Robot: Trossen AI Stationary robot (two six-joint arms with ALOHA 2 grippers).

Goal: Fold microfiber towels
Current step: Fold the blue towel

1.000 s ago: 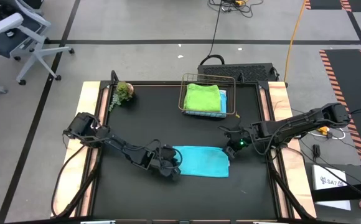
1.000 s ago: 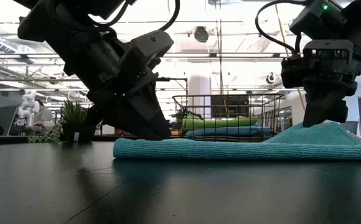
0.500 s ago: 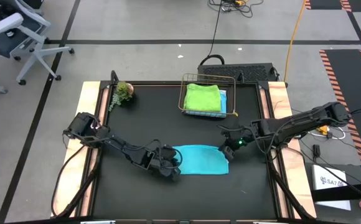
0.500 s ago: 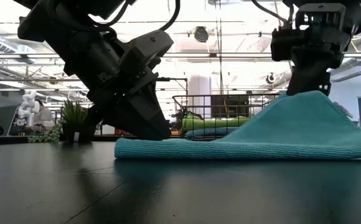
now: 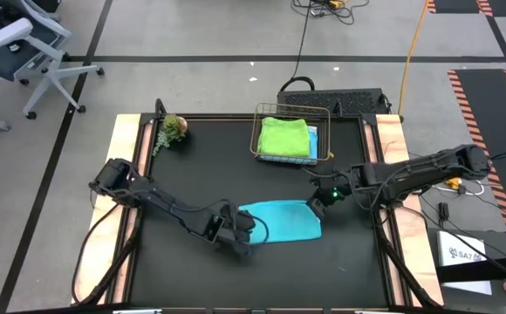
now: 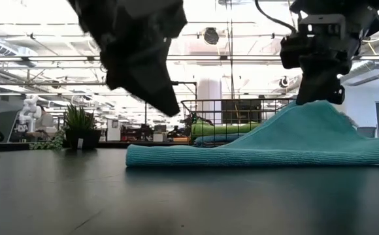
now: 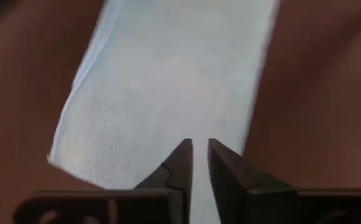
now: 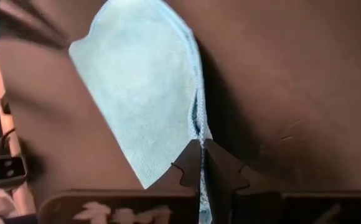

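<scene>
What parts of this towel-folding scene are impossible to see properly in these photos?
- Cloths under the lime green towel in the wire basket: mostly covered from above.
- Left gripper, low view: whether it holds the teal towel; the body is cut off by the top edge.

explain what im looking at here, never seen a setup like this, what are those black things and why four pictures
The black things are two robot arms at a black table, each ending in a two-finger pincer. One picture looks straight down, one looks level across the tabletop, and two come from cameras on the arms' wrists. A teal towel lies on the table. The right pincer pinches one corner and lifts it; in the level picture the cloth rises to a peak there. The left pincer is at the opposite end, fingers nearly together. Behind sit a wire basket with a green towel and a small plant.
</scene>
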